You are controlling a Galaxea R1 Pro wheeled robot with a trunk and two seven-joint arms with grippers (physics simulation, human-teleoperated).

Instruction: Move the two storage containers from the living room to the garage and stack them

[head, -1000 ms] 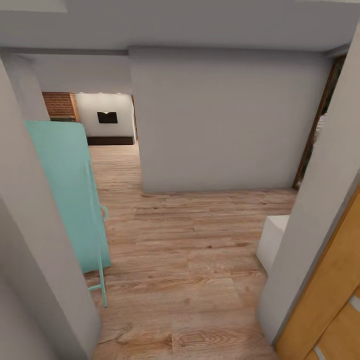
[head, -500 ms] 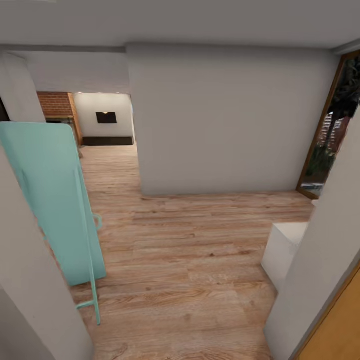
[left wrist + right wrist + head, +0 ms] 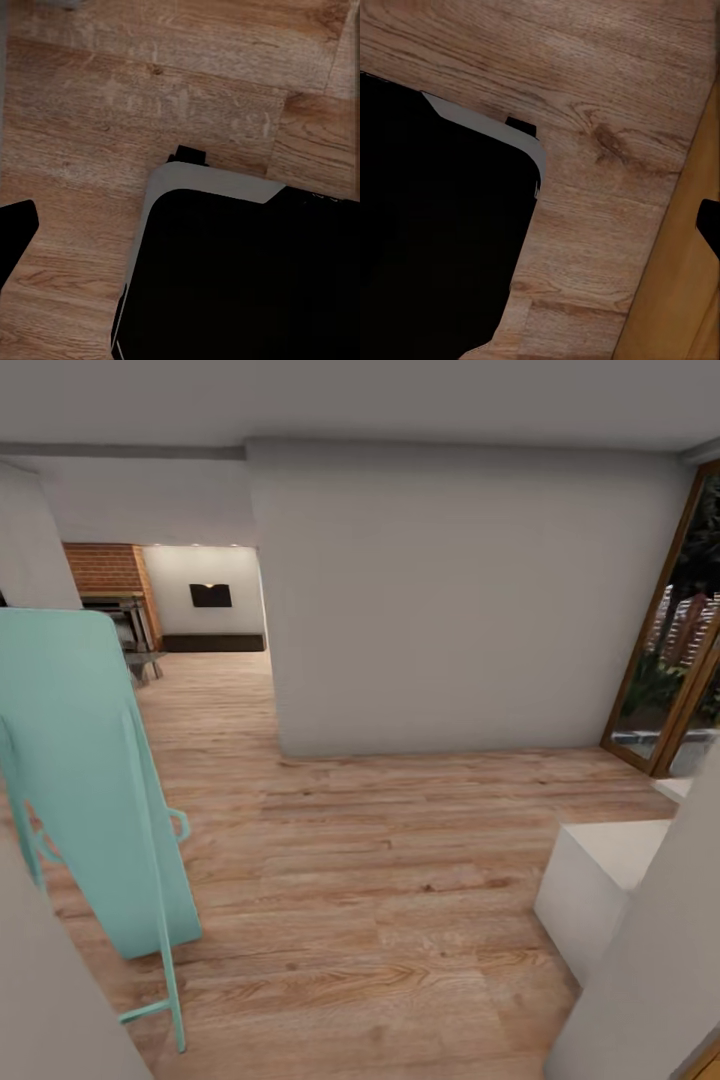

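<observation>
We are facing a wood-plank floor (image 3: 380, 860) with a mint-green panel (image 3: 90, 780) leaning nearby. The living room (image 3: 200, 600) is lying far ahead through the opening. We cannot tell whether our grippers are spread.

A big pale grey wall (image 3: 460, 600) stands in the middle, with a light wood floor (image 3: 380, 880) in front of it. On one side a tall mint-green panel (image 3: 90, 780) leans on thin legs. Low on the other side sits a white block (image 3: 595, 880). Past it is a glass door with a wooden frame (image 3: 645, 660), and green plants show outside. Far back are a red brick wall (image 3: 105, 568) and a small black shape (image 3: 211, 595), maybe a TV.
</observation>
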